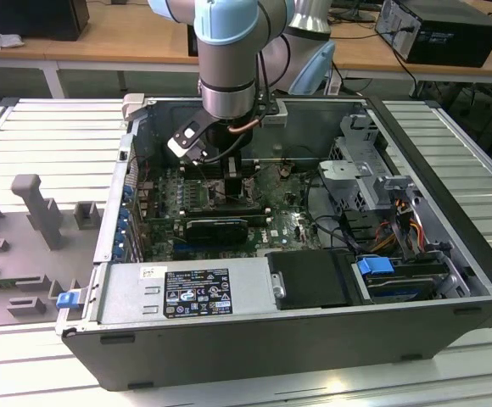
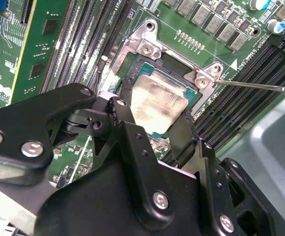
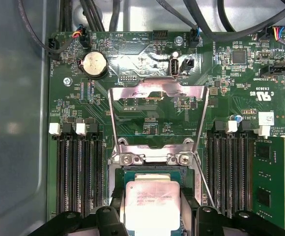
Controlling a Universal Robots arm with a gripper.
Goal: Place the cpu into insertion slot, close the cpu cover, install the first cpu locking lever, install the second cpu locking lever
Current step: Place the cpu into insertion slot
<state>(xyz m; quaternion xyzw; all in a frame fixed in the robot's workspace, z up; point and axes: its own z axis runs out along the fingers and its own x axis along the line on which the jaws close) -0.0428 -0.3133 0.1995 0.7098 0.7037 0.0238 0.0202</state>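
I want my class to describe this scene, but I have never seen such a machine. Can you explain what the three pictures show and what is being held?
This is one robot arm reaching into an open computer case lying on its side. The exterior view looks on from outside; both wrist views come from cameras riding on the arm, facing the green motherboard. The arm ends in a black gripper whose two fingers press opposite edges of the cpu, a small silvery square. The cpu is at the insertion slot; whether it is fully seated I cannot tell. The cpu cover, a metal frame, is flipped open.
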